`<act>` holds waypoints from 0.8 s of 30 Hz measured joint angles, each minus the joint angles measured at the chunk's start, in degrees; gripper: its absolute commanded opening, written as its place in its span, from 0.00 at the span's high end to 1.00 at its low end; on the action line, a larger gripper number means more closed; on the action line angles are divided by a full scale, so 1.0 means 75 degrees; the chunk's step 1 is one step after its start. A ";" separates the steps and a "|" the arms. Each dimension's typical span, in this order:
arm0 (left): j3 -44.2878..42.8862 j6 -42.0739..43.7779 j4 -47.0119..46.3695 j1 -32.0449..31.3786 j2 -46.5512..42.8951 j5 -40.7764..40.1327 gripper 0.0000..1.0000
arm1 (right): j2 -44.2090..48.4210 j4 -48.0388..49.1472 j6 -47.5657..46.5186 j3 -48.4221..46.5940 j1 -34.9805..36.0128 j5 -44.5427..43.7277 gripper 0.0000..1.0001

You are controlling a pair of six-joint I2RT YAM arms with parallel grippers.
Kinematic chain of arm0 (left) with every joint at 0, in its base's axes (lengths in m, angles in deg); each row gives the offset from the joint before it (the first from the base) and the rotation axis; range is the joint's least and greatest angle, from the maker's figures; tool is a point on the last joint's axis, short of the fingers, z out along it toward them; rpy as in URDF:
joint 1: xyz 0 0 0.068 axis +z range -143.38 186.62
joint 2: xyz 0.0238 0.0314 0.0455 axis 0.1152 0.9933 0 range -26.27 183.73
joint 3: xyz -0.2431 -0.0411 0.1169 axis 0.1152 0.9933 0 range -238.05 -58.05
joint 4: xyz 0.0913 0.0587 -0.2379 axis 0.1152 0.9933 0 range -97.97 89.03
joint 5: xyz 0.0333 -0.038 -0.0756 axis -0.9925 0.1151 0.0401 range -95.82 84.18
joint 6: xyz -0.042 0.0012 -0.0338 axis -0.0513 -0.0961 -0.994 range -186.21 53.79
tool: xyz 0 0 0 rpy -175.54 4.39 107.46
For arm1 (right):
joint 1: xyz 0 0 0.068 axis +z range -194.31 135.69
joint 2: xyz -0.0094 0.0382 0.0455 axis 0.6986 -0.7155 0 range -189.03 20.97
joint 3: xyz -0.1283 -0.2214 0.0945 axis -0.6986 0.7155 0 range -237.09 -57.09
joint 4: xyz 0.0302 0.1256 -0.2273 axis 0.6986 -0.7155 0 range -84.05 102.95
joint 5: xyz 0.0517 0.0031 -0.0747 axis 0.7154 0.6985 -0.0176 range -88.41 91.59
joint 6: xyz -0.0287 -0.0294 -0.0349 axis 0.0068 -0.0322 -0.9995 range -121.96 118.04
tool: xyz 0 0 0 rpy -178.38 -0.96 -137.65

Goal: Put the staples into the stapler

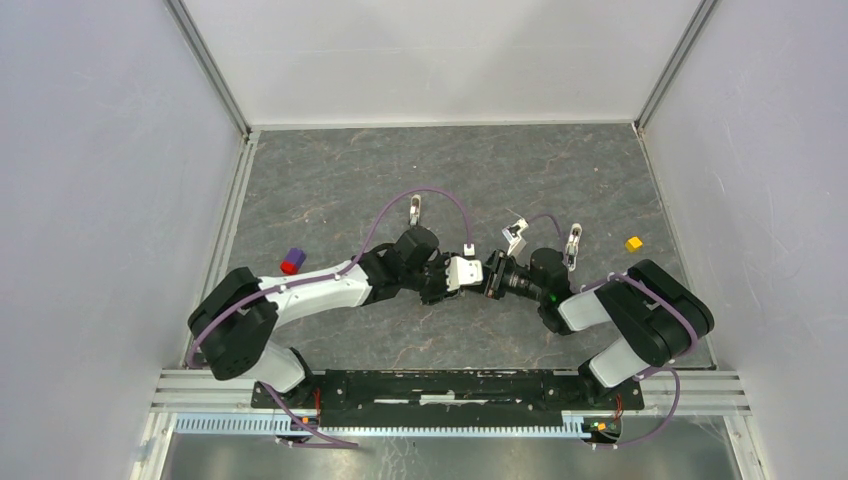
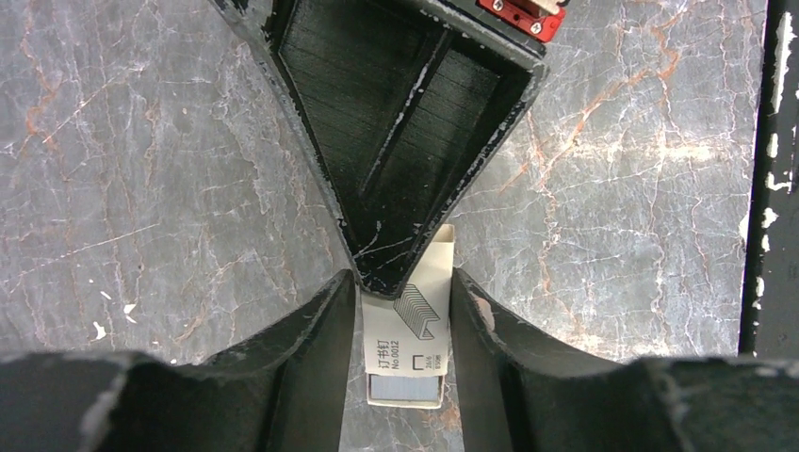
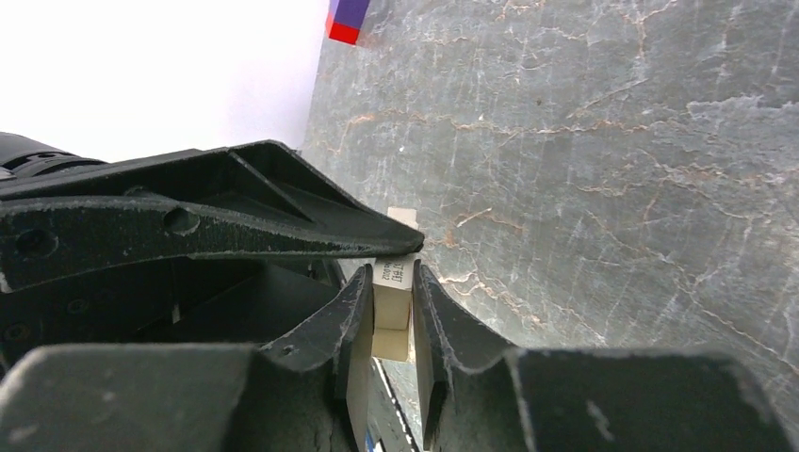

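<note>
The staples are a small white box [image 1: 463,270] held above the table between both grippers. My left gripper [image 2: 403,275] is opening at its long sides, and a grey strip [image 2: 407,388] shows in the box's open near end. My right gripper [image 3: 391,268] is shut on the box [image 3: 392,311] from the opposite end, both pads against it. In the left wrist view a right finger [image 2: 396,122] covers the box's far end. A small purple and red item [image 1: 291,260], which looks like a block, stands on the table to the left.
A yellow cube [image 1: 633,243] lies on the grey marbled table at the right. White walls close in the sides and back. The black rail [image 1: 450,385] with the arm bases runs along the near edge.
</note>
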 measured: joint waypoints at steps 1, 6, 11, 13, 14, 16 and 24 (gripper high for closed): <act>0.0000 0.0000 -0.0003 -0.0006 -0.0026 -0.0038 0.47 | 0.0000 0.0052 0.0029 0.0000 0.0003 0.0015 0.76; 0.0000 0.0160 0.0172 -0.0006 -0.0198 -0.0181 0.33 | 0.0000 0.0309 0.0160 0.0015 0.0009 0.0114 0.76; -0.0050 0.0545 0.1035 -0.0006 -0.0414 -0.0259 0.25 | 0.0000 0.0574 0.0291 0.0079 0.0009 0.0175 0.76; -0.0152 0.0702 0.1443 -0.0006 -0.0423 -0.0274 0.25 | 0.0000 0.0609 0.0323 0.0102 0.0009 0.0198 0.76; -0.0201 0.0778 0.1612 -0.0006 -0.0423 -0.0300 0.25 | 0.0000 0.0638 0.0347 0.0117 0.0009 0.0207 0.76; -0.0274 0.0886 0.1842 -0.0006 -0.0423 -0.0414 0.27 | 0.0000 0.0662 0.0356 0.0119 0.0009 0.0210 0.76; -0.0280 0.1017 0.2057 -0.0006 -0.0425 -0.0673 0.39 | 0.0000 0.0752 0.0417 0.0128 0.0009 0.0221 0.76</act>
